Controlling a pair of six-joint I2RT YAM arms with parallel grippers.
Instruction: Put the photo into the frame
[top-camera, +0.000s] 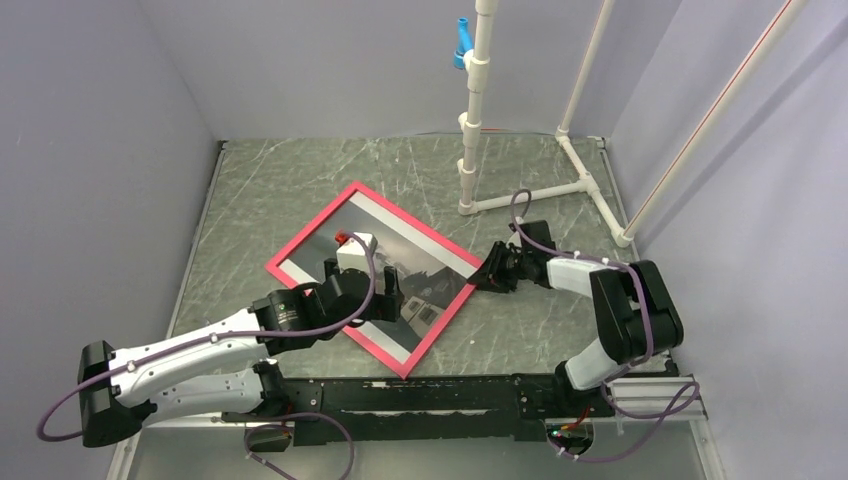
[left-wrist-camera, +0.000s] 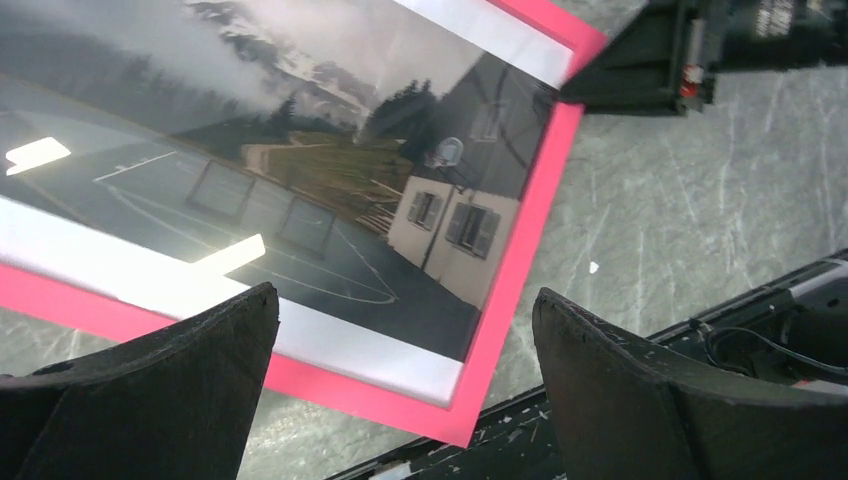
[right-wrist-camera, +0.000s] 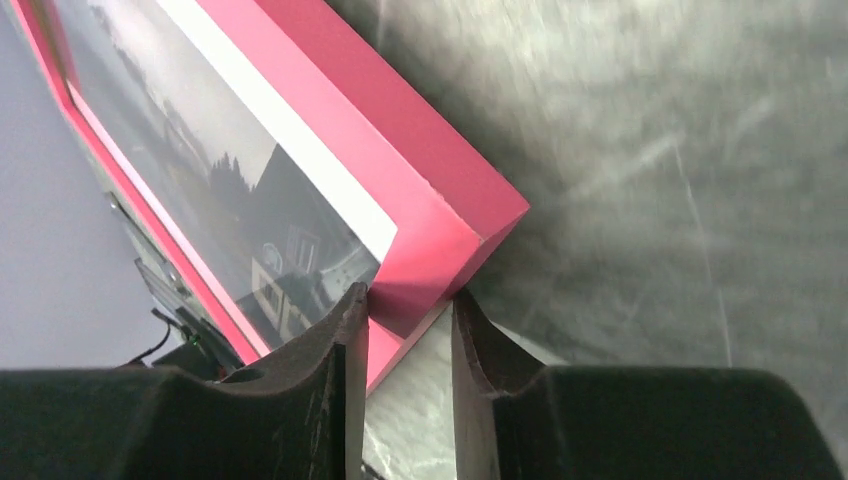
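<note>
The pinkish-red frame lies tilted on the marbled green table, with the grey landscape photo inside its border, picture side up. My left gripper is open and empty, hovering over the frame's near part. In the left wrist view its gripper spans the frame's near corner and the photo. My right gripper is at the frame's right corner. In the right wrist view its narrow jaws pinch the frame's edge below that corner, beside the photo.
A white PVC pipe stand rises at the back right, its feet spreading toward the right wall. A black rail runs along the near table edge just below the frame's near corner. Walls close in on three sides.
</note>
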